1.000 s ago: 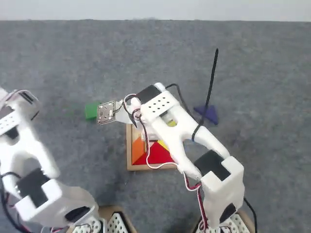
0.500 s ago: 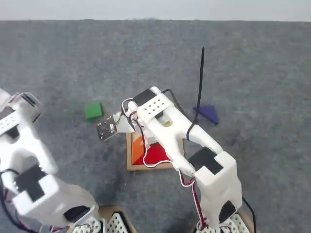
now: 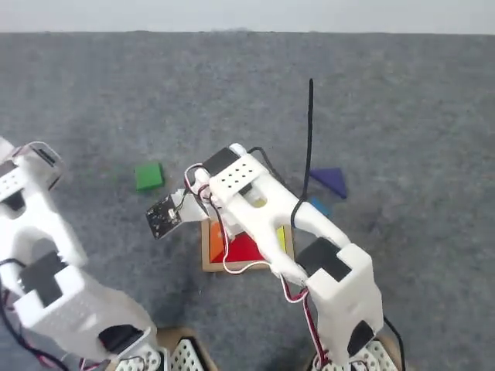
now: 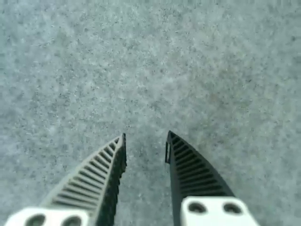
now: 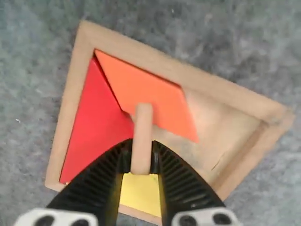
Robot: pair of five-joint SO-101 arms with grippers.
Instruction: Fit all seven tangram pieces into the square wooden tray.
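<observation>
The square wooden tray (image 5: 188, 75) holds a red triangle (image 5: 94, 127), an orange parallelogram (image 5: 146, 94) and a yellow piece (image 5: 138, 190); part of its floor is bare. My right gripper (image 5: 141, 146) hangs over the tray, shut on a thin pale wood-coloured piece (image 5: 142, 122) seen edge-on. From above, the right arm (image 3: 255, 201) covers most of the tray (image 3: 207, 263). A green square (image 3: 148, 175), a purple triangle (image 3: 329, 182) and a blue piece (image 3: 317, 207) lie loose on the mat. My left gripper (image 4: 145, 141) is open over bare grey mat.
The left arm (image 3: 31, 209) stands at the table's left edge, well away from the tray. A black cable (image 3: 309, 139) rises from the right arm. Grey mat stretches free behind and to both sides of the tray.
The right arm's wrist has drawn back from beside the green square toward the tray's left side. The blue piece has come out from under it. The left arm has barely shifted.
</observation>
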